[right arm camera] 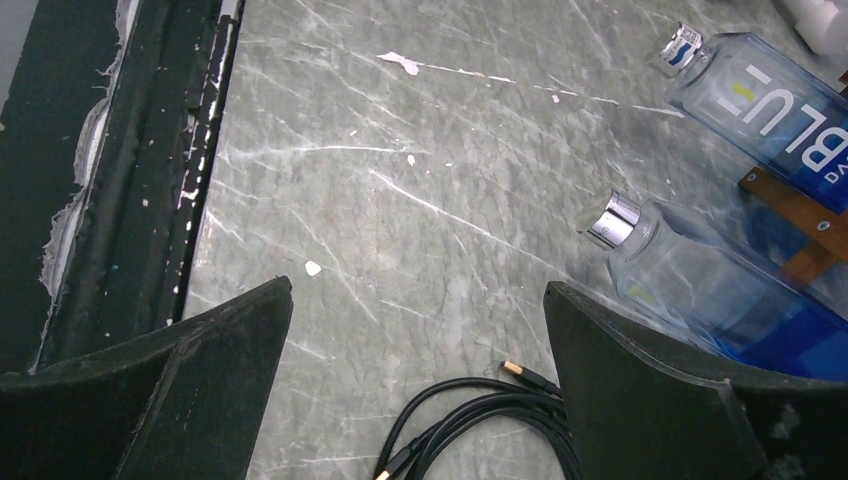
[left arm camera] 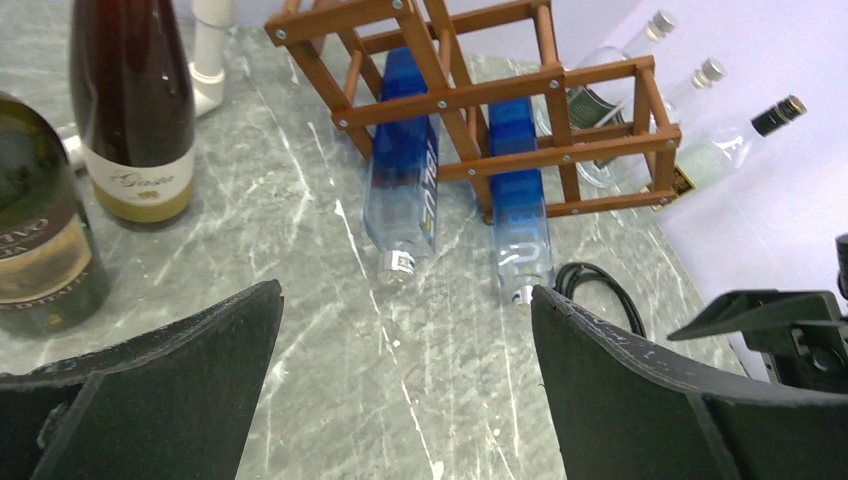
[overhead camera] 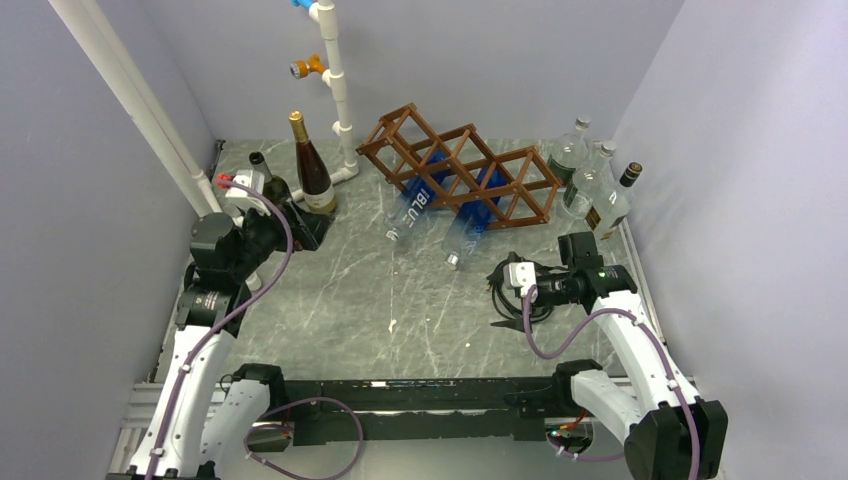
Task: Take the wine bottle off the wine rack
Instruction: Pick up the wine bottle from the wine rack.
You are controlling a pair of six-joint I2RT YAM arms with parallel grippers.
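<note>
Lying slanted through the lower cells of the brown wooden lattice wine rack (left arm camera: 450,96), at the back middle of the grey marbled table (left arm camera: 300,250), are two bottles of blue-tinted clear glass. The left blue bottle (left arm camera: 402,190) and the right blue bottle (left arm camera: 520,225) point their necks towards the arms, and their silver caps appear to rest on the table. Which one the task means cannot be told.

Either bottle is rigid, smooth glass, so it is probably weighty, slick under the pads and breakable if dropped. The body sticking out below the rack looks the surest place to grip. The short neck behind the cap is narrower but would give less control of the weight. The rack looks light and may drag along when a bottle slides out.

Both the left pincer (left arm camera: 405,330) and the right pincer (right arm camera: 418,320) stand wide apart with nothing between their pads, well short of the bottles.
</note>
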